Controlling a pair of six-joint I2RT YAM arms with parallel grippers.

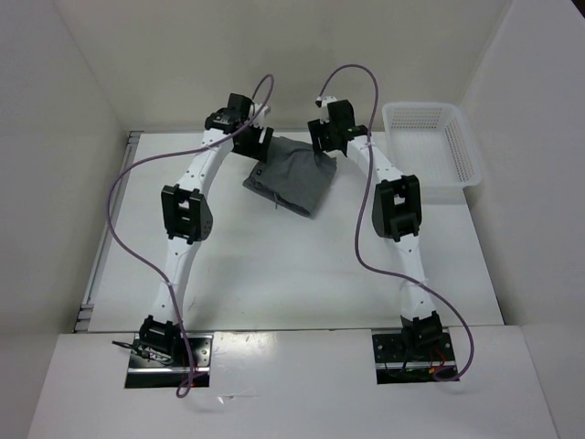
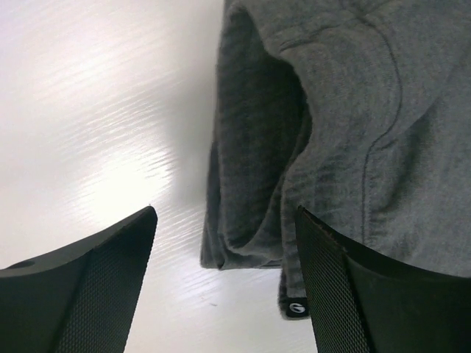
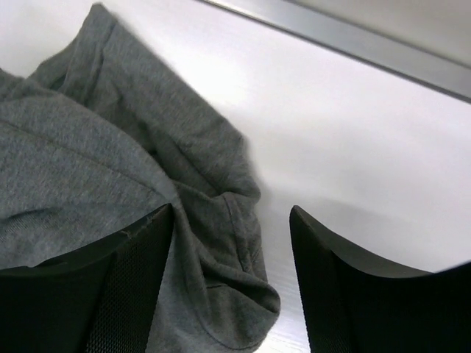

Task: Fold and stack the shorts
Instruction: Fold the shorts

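Observation:
The grey shorts (image 1: 294, 174) lie rumpled and partly folded on the white table, far centre. My left gripper (image 1: 258, 137) is at their far left corner; in the left wrist view it (image 2: 224, 220) is open, its jaws straddling the folded fabric edge (image 2: 250, 184) with a small black label (image 2: 296, 307) below. My right gripper (image 1: 322, 139) is at the far right corner; in the right wrist view it (image 3: 232, 213) is open over a bunched fold of the shorts (image 3: 228, 243). Neither holds the fabric. A drawstring end is visible at the near edge of the shorts.
A white plastic mesh basket (image 1: 435, 146) stands at the far right of the table. White walls enclose the table on left, back and right. A metal rail (image 3: 346, 44) runs along the far table edge. Purple cables (image 1: 137, 238) loop off both arms.

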